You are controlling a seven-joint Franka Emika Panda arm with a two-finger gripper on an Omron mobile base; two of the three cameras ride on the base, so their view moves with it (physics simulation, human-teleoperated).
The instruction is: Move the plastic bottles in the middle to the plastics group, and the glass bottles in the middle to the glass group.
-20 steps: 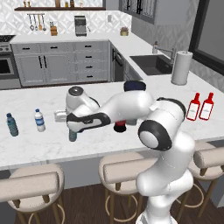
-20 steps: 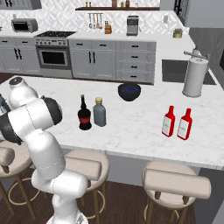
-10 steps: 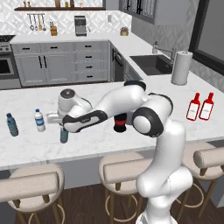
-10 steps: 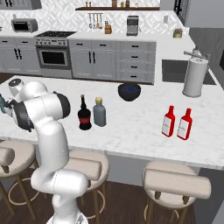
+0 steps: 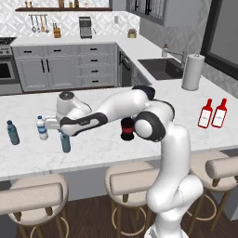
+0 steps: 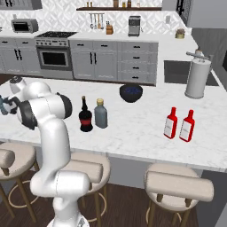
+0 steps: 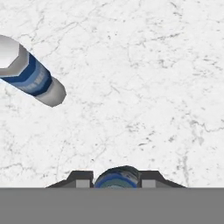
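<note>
My gripper (image 5: 63, 134) is shut on the small bluish plastic bottle (image 5: 65, 142), whose base is low over or on the counter; I cannot tell which. In the hand view its blue cap (image 7: 117, 176) sits between my gripper's (image 7: 116, 180) fingertips. Just left stands the plastics group: the clear-white bottle (image 5: 42, 128) (image 7: 29, 75) and the teal-blue one (image 5: 12, 132). In the middle are the black bottle (image 6: 85, 116) and the grey-blue bottle (image 6: 100, 114); my arm partly covers the black bottle (image 5: 126, 129). The two red glass bottles (image 5: 212, 113) (image 6: 179, 124) stand at the right.
A dark blue bowl (image 6: 131, 92) lies behind the middle bottles. The white paper-towel roll (image 5: 192, 72) stands by the sink (image 5: 160, 68) at the back right. Stools (image 5: 135, 179) line the near edge of the marble counter (image 5: 97, 148).
My arm has shifted slightly left, bringing the bluish bottle a little closer to the two small water bottles.
</note>
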